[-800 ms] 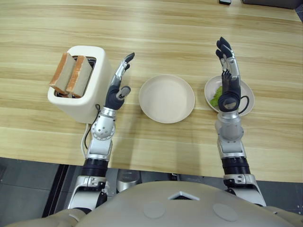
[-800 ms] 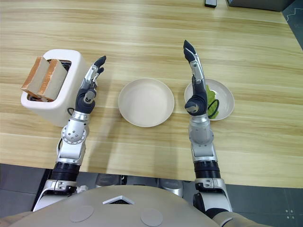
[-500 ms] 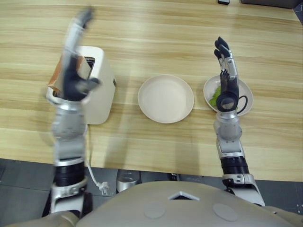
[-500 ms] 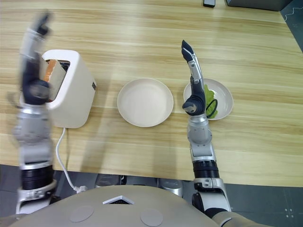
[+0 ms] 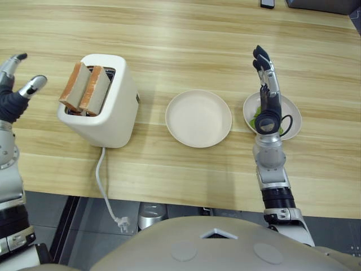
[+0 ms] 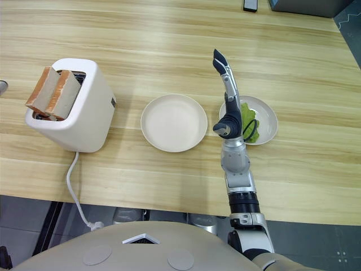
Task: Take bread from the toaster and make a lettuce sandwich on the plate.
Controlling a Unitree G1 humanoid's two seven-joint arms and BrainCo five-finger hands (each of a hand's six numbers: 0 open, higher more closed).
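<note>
Bread (image 5: 84, 88), two browned slices upright in toaster (image 5: 115, 116); left hand (image 5: 11, 99), right hand (image 5: 269, 104): fingers (image 5: 266, 68) outstretched.

The right arm (image 5: 272, 166), right of centre, and the left arm (image 5: 8, 169), at the left edge, are stacks of rounded silver-grey segments, each with 1 black band lower down. The right hand (image 5: 268, 93) has a black palm, grey fingers with dark tips and a thin black cable (image 5: 292, 123) looped at the wrist. The left hand (image 5: 11, 96) has the same black palm and silver fingers.
</note>
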